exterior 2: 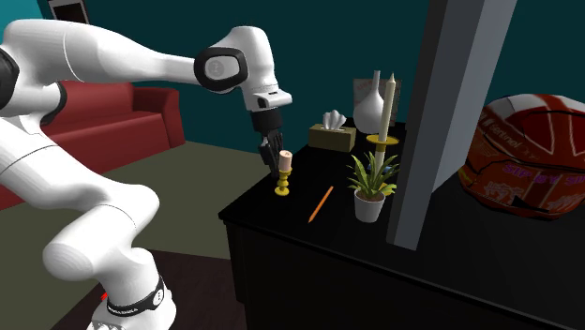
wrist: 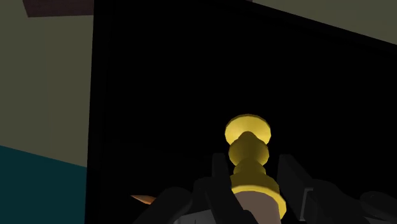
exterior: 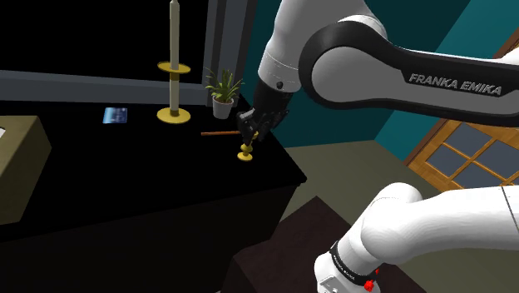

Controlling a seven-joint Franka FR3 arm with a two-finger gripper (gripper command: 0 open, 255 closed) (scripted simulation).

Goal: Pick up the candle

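A short tan candle [exterior 2: 285, 161] stands in a small gold holder [exterior 2: 282, 184] whose base rests near the corner of the black table [exterior 2: 281, 234]. In the shoulder view the gold holder [exterior: 246, 153] shows just under my black gripper [exterior: 249, 129]. Seen from the wrist, the gripper [wrist: 254, 173] has its fingers [wrist: 218, 181] open on either side of the candle [wrist: 257, 207], with the gold holder [wrist: 249, 153] reaching down toward the table. My gripper [exterior 2: 273, 150] comes at it from the table's edge side.
A tall cream candle [exterior: 174, 50] in a yellow stand, a potted plant [exterior: 223, 91] and an orange pencil [exterior: 219, 132] lie close behind. A tissue box [exterior 2: 332, 137], white vase [exterior 2: 373, 108], grey pillar [exterior 2: 450, 122] and red helmet [exterior 2: 530, 155] stand further along. The table edge [exterior: 291, 171] is near.
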